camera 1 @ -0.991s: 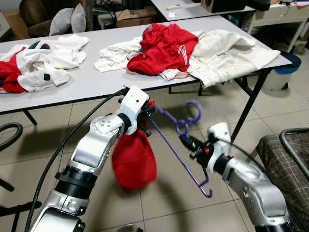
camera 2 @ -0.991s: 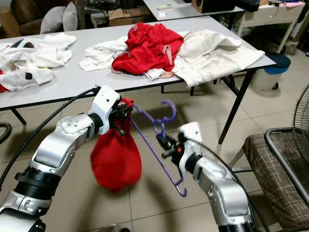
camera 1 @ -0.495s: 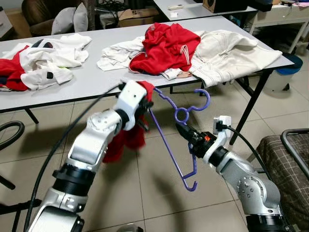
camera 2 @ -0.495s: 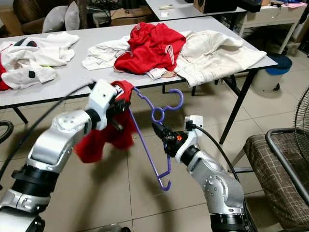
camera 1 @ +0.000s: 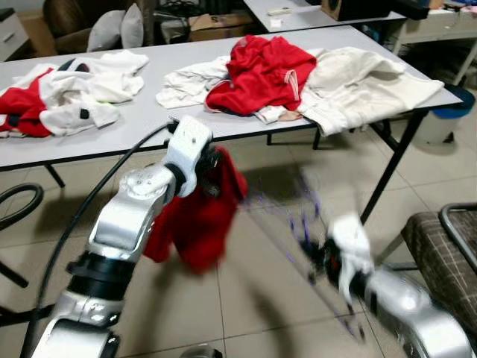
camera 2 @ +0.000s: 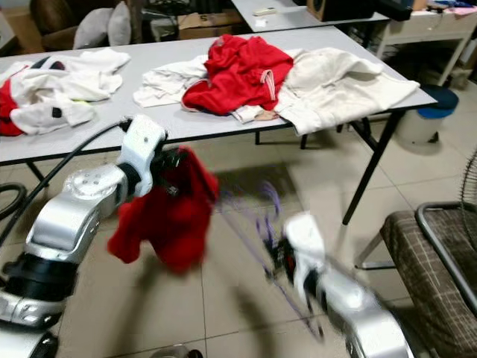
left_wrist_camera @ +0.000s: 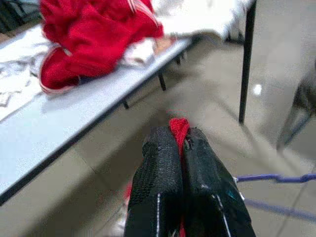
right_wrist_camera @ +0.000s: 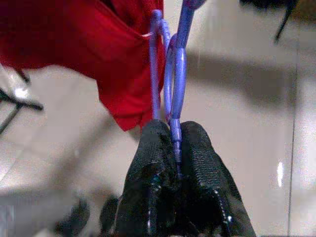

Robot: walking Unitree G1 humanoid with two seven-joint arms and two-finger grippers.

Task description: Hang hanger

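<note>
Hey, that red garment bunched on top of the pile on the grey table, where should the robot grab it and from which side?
Probably the raised folds at the top of the red garment, coming down from above on the near table edge. It lies heaped over the white clothes, so a pinch on its crest should lift it alone.

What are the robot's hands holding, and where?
Left tool pinches a fold of the red cloth; right tool grips the purple hanger near its neck.

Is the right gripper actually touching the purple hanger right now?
Touching. The right wrist view shows the right gripper with both black fingers closed on the purple hanger, its thin bar pinched between them.
</note>
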